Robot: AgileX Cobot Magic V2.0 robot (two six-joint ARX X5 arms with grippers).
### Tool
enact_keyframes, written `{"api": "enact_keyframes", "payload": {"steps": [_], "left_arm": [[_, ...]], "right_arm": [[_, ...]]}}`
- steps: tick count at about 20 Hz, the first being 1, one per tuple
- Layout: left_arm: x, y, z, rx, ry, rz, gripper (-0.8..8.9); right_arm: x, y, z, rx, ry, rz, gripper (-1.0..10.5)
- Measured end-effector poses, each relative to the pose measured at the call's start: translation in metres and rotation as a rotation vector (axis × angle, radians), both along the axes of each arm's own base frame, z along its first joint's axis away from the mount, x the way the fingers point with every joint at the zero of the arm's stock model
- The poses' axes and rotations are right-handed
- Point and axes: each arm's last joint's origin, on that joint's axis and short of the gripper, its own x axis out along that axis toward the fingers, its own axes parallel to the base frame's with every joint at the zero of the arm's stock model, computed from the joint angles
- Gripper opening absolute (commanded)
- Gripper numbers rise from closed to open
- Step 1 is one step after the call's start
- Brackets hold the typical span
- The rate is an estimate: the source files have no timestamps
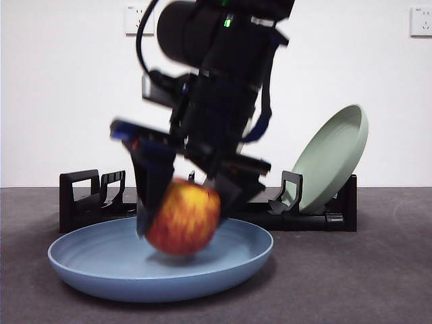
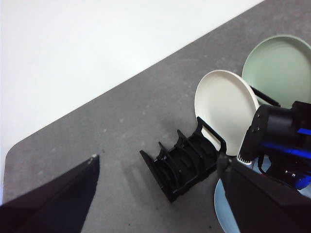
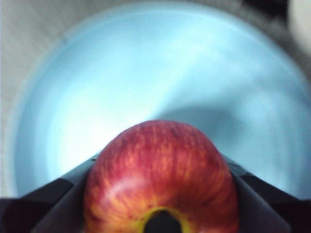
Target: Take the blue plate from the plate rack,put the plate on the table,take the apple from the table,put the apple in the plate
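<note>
My right claw (image 1: 181, 210) grips the apple (image 1: 183, 217), low over the blue plate (image 1: 108, 266) on the near desk (image 1: 364, 283). Last step: I judge it needs lowering, then opening. My left claw (image 2: 160, 194) waits wide, empty.

A plain white wall (image 1: 67, 101) stands behind the desk (image 1: 378, 283), lit evenly and softly. Two white outlets are set high on it, one at upper left (image 1: 139, 20) and one at upper right (image 1: 420, 21). The desk is dark grey and matte, with a faintly felt-like surface. In the left wrist view its rounded corner (image 2: 14, 150) shows against pale white floor (image 2: 73, 48).
</note>
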Motion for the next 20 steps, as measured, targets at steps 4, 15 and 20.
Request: {"api": "enact_keyframes", "payload": {"steps": [4,15,20], "left_arm": [[0.000,0.000,-0.001,0.008,0.006,0.001,4.07],[0.001,-0.001,-0.002,-0.008,0.017,0.010,4.07],[0.011,-0.020,-0.006,0.003,0.063,-0.043,3.35]], "right_arm": [[-0.001,-0.001,-0.005,-0.037,0.013,0.040,2.7],[-0.001,-0.006,0.014,-0.011,-0.027,0.062,7.2],[-0.021,-0.043,0.096,0.071,-0.179,0.042,5.6]]}}
